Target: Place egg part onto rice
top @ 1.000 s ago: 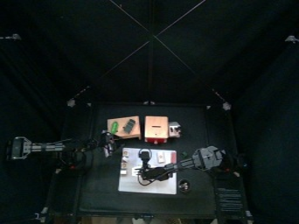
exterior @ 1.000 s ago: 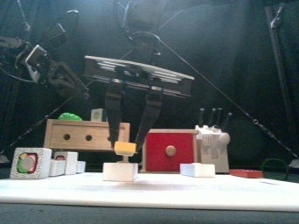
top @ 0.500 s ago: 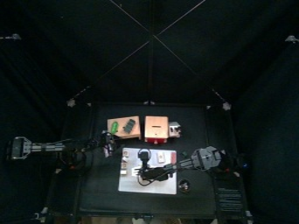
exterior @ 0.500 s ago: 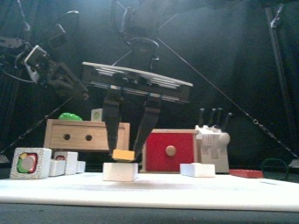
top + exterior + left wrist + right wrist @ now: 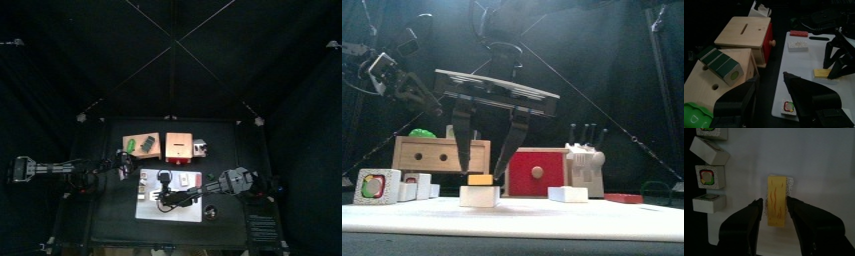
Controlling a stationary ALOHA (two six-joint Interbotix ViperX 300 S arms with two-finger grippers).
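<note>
Yellow egg part (image 5: 480, 180) sits on your rice (image 5: 478, 196) (placement looks done); right gripper (image 5: 484, 172) jaws apart, only retreat left.

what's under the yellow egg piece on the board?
The egg piece lies on the white rice block, which rests on the pale board. From above, the egg covers most of the rice; only a white sliver shows beside it.

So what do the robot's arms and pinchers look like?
Both arms are black and grey. The right end effector has two long, thin black fingers hanging from a wide grey bar. The left end effector has chunky black fingers. Thin black cables loop above them.
</note>
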